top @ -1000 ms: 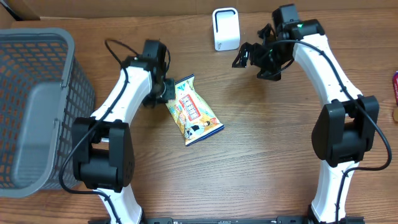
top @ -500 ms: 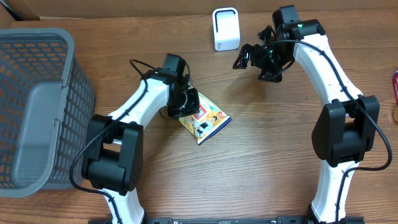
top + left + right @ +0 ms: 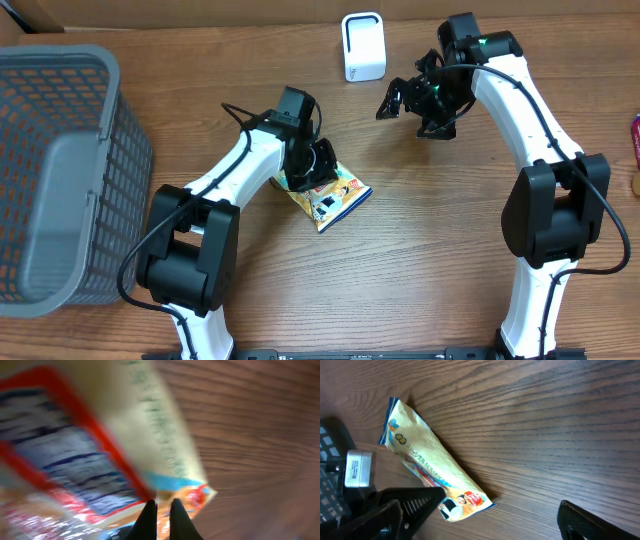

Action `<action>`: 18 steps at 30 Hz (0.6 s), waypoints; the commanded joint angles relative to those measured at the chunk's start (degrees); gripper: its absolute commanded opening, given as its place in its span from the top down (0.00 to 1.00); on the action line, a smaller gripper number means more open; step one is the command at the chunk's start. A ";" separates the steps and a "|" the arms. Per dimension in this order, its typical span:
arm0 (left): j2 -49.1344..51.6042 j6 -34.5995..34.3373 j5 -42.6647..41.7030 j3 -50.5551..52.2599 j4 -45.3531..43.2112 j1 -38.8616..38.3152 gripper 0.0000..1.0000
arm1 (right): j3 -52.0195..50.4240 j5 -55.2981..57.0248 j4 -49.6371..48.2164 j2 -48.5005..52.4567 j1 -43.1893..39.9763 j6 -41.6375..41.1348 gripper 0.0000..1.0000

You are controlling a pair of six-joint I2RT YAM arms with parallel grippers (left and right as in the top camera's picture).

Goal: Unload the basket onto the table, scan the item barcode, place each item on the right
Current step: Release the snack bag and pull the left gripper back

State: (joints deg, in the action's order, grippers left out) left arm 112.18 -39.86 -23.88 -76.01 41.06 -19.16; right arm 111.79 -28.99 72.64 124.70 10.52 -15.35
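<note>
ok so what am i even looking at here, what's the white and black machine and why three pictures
These are two robot arms at a wooden table. The wide picture comes from a camera fixed above; the other two come from small cameras on each arm's wrist, so they look along that arm's own jaws. On the table stand a grey mesh basket at the left and a small white box at the back, probably the barcode scanner. The left arm has its jaws shut and empty over a yellow snack packet; its wrist picture shows the packet blurred and close. The right arm hangs near the white box with jaws wide open, holding nothing.
</note>
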 commanded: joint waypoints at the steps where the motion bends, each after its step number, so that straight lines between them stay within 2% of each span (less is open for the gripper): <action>1: 0.31 3.69 2.95 -2.34 3.15 5.01 0.96 | -0.09 2.19 0.02 -0.28 -0.13 1.97 0.00; 5: 0.31 11.39 -3.43 -7.69 8.72 10.71 0.96 | -0.09 3.98 -0.72 -0.28 -0.13 1.95 0.00; 8: 0.31 15.54 -3.26 -11.85 11.26 14.05 0.96 | -0.09 3.93 -1.92 -0.28 -0.13 1.92 0.00; 15: 1.05 15.41 14.16 -10.91 5.92 14.10 0.96 | -0.09 3.89 -3.56 -0.28 -0.13 1.68 0.00; 18: 2.36 17.00 17.55 -9.55 1.90 12.63 0.96 | -0.09 3.89 -3.41 -0.28 -0.13 1.68 0.00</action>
State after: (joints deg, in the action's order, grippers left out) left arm 112.73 -26.00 -13.52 -86.91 44.62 -4.84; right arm 111.79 -25.43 69.43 124.68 10.52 -14.09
